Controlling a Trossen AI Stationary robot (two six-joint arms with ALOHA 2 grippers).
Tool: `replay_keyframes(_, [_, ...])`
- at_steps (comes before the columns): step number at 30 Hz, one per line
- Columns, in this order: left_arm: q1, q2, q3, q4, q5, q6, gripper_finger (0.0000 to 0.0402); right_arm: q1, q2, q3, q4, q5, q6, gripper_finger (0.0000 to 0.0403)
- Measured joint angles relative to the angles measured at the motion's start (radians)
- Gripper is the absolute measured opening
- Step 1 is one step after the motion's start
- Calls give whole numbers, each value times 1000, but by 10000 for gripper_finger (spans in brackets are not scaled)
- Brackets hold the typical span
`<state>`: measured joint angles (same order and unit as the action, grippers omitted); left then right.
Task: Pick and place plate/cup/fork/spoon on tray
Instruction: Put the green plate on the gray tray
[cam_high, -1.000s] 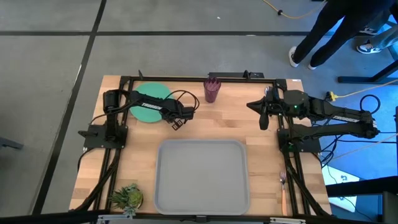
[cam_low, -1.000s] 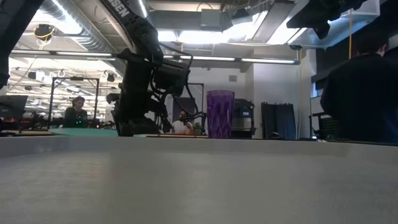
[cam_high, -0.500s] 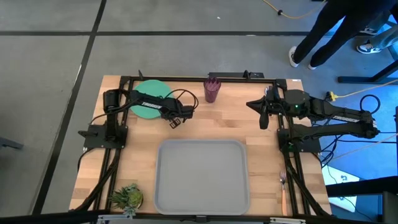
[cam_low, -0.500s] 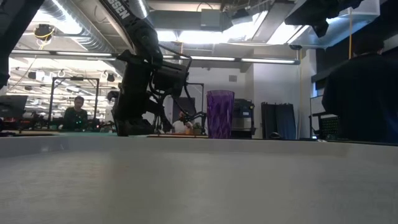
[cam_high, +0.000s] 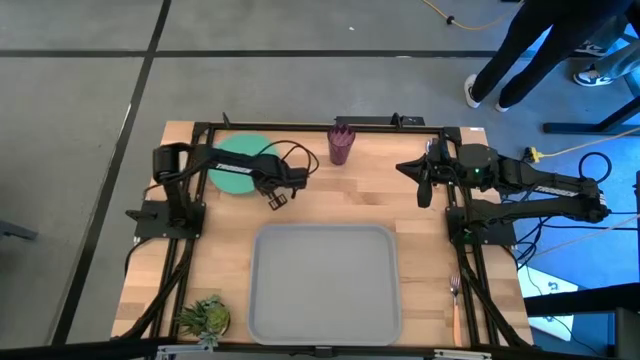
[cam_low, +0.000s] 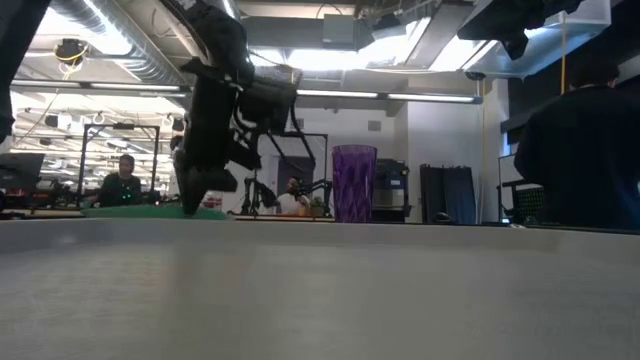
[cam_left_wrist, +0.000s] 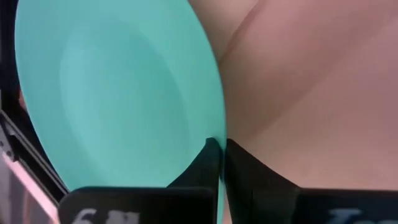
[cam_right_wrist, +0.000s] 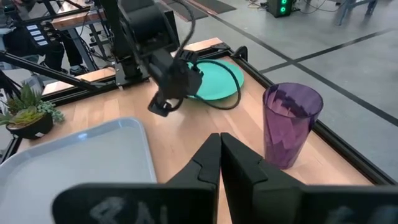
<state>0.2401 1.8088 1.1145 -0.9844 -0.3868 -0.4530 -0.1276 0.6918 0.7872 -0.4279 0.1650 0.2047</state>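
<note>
The green plate (cam_high: 232, 182) lies at the table's far left, partly under my left arm. My left gripper (cam_high: 270, 188) is shut on its rim and points down. The purple cup (cam_high: 341, 146) stands upright at the far edge, also in the low view (cam_low: 354, 183). The grey tray (cam_high: 325, 285) lies at the near middle. The fork (cam_high: 456, 300) lies at the near right. I cannot make out the spoon. My right gripper (cam_high: 424, 190) is shut and empty, raised at the far right. My left gripper pinches the plate's rim (cam_left_wrist: 214, 127) between its two fingers, on the side of the plate toward the tray and the cup. The fingers come from above, pointing down. The plate's green edge (cam_low: 150, 210) shows at table level; whether the held side is raised I cannot tell.
A small potted plant (cam_high: 205, 318) stands at the near left corner. A black frame rail (cam_high: 300, 124) runs along the far edge behind the plate and the cup. A person (cam_high: 545, 40) stands on the floor beyond the far right corner.
My left gripper has gone a little toward the table's left edge, and has just shut on the plate's rim, and its arm base has swung the same way. My right arm has kept still.
</note>
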Motion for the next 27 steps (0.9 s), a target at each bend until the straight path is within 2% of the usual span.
replay_keyframes(7, [-22,-100,0,-15,49,58,1,0,0,0,0,0,-1,17])
replay_keyframes(15, [-124,-212,1,-51,50,177,0,0,0,0,0,0,-4,17])
replay_keyframes(20, [-221,-276,1,-78,69,171,0,0,0,0,0,0,-4,17])
replay_keyframes(27, [-366,-299,1,-108,71,90,0,0,0,0,1,0,-6,17])
